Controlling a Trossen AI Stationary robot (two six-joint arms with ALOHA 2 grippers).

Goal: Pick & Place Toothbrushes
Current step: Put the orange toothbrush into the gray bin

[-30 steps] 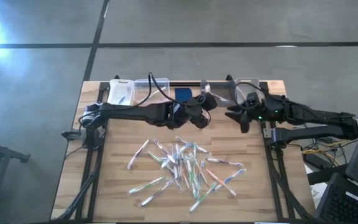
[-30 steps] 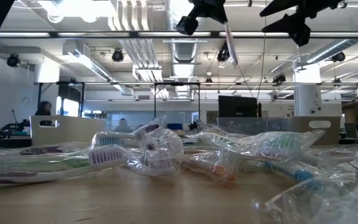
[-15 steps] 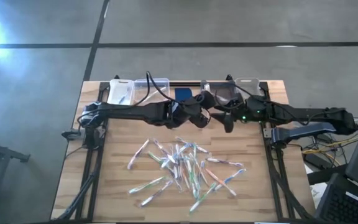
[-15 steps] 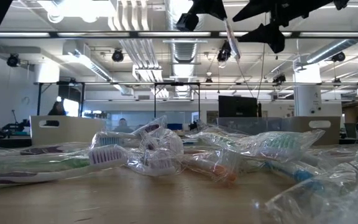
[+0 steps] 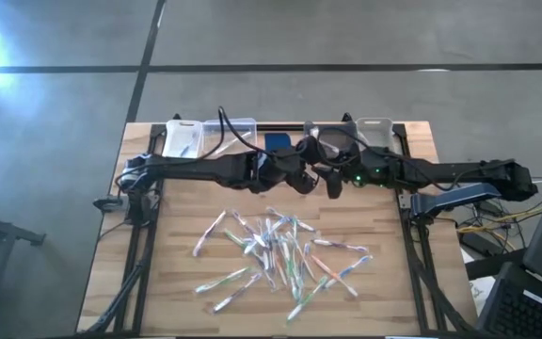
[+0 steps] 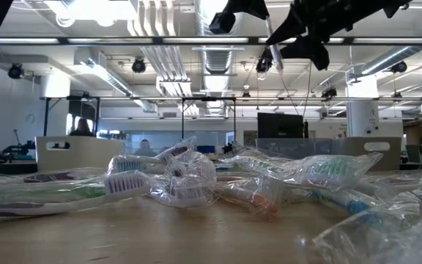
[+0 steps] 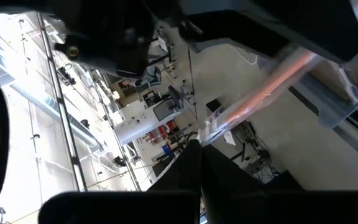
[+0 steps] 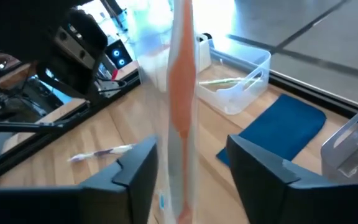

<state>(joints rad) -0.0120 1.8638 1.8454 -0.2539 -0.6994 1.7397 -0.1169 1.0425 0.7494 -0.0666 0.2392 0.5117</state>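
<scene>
From the high view I see the left gripper (image 5: 310, 179) and right gripper (image 5: 332, 185) meeting above the table, behind the toothbrushes (image 5: 280, 252) heaped on the wood. Beyond both grippers stands a row of bins (image 5: 238, 132); the leftmost holds a toothbrush.

In the low view, wrapped toothbrushes lie on the tabletop beneath the grippers.

In the left wrist view, the left fingers are clamped on an orange toothbrush (image 7: 272, 78).

In the right wrist view, that toothbrush stands between the right fingers (image 8: 138, 168), spread apart. Past them, a clear bin (image 8: 241, 78) contains a green toothbrush beside a blue pad (image 8: 278, 127).
</scene>
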